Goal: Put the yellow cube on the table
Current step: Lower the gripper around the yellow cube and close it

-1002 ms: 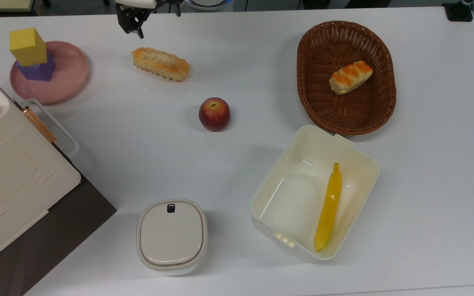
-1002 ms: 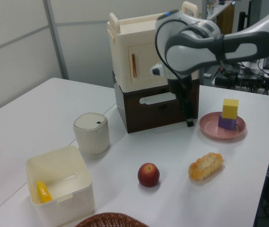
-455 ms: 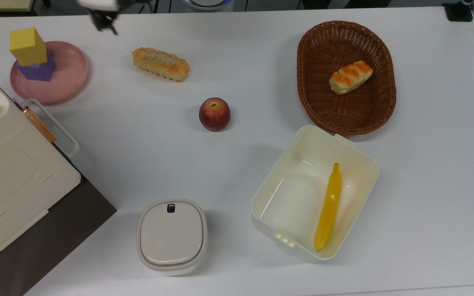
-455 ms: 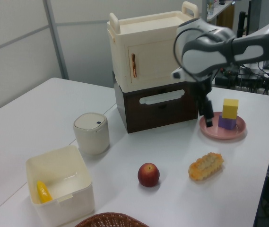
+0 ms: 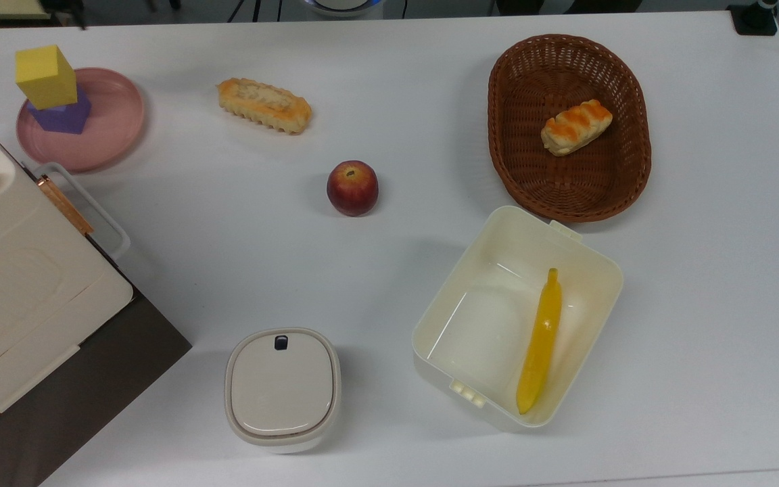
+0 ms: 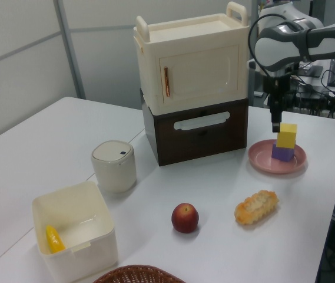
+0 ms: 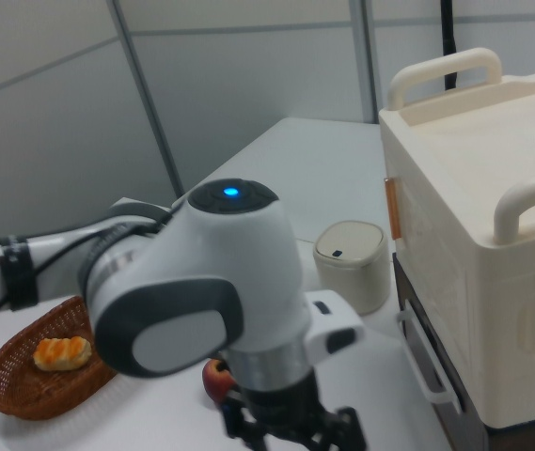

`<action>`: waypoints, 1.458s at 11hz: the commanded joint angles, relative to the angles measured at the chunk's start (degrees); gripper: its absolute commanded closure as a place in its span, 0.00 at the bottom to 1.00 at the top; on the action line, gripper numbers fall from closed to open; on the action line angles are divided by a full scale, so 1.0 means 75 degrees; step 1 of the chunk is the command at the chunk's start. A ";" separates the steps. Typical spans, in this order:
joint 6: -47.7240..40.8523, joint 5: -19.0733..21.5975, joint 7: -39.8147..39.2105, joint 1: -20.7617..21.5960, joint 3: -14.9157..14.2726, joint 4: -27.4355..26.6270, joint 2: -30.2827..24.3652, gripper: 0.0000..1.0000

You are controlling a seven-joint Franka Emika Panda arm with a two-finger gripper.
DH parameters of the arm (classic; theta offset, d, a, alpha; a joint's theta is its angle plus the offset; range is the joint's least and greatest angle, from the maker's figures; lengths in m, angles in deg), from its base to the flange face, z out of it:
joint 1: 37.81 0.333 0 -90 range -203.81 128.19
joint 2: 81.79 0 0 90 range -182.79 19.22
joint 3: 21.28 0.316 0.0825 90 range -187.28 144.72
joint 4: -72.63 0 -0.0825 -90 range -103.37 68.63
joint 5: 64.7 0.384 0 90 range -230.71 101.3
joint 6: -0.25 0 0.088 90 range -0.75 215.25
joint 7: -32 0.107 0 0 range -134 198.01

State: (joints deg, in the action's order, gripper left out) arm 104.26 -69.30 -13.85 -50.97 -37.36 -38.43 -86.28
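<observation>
The yellow cube (image 5: 46, 76) stands on top of a purple cube (image 5: 61, 116), which sits on a round pink plate (image 5: 109, 128) at the far left of the white table (image 5: 430, 135) in the top view. In the left view the same stack appears at the right, the yellow cube (image 6: 287, 135) above the purple cube (image 6: 283, 153). My gripper (image 6: 275, 125) points straight down there, its tip level with the yellow cube's top and just to the left view's left of it. It holds nothing. The arm's grey and white body (image 7: 211, 282) dominates the right view.
A bread loaf (image 5: 264, 105) and an apple (image 5: 352, 187) lie mid-table. A brown wicker basket (image 5: 569, 203) holds a bun (image 5: 576, 126). An open white box (image 5: 433, 325) holds a banana (image 5: 541, 341). A lidded canister (image 5: 282, 387) and a cream cabinet (image 5: 17, 284) stand nearby.
My arm has swept away from the bread loaf toward the pink plate, leaving the top view at its left. In the left view it moved right and rose beside the yellow cube.
</observation>
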 commanded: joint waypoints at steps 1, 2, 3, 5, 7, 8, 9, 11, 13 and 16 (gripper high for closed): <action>0.1140 0.0098 0.1097 -0.0119 -0.0586 0.0253 0.0656 0.00; 0.1376 0.0098 0.1064 -0.0376 -0.0599 0.0253 0.0855 0.00; 0.1576 0.0075 0.1017 -0.0553 -0.0599 0.0346 0.1054 0.00; 0.1636 0.0063 0.0784 -0.0834 -0.0599 0.0627 0.1406 0.00; 0.1660 0.0074 0.0049 -0.1220 -0.0599 0.0839 0.1582 0.00; 0.1660 0.0086 -0.0223 -0.1234 -0.0587 0.0816 0.1699 0.00; 0.1660 0.0086 -0.0260 -0.1234 -0.0552 0.0793 0.1782 0.00; 0.1648 0.0074 -0.0261 -0.1187 -0.0505 0.0781 0.2074 0.00; 0.1660 0.0086 -0.0261 -0.1140 -0.0470 0.0792 0.2344 0.00; 0.1824 0.0040 -0.0470 -0.1152 -0.0317 0.0792 0.2427 0.53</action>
State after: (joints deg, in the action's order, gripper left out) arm 116.91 -69.32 -14.70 -59.91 -39.73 -32.99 -68.09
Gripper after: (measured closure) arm 0.057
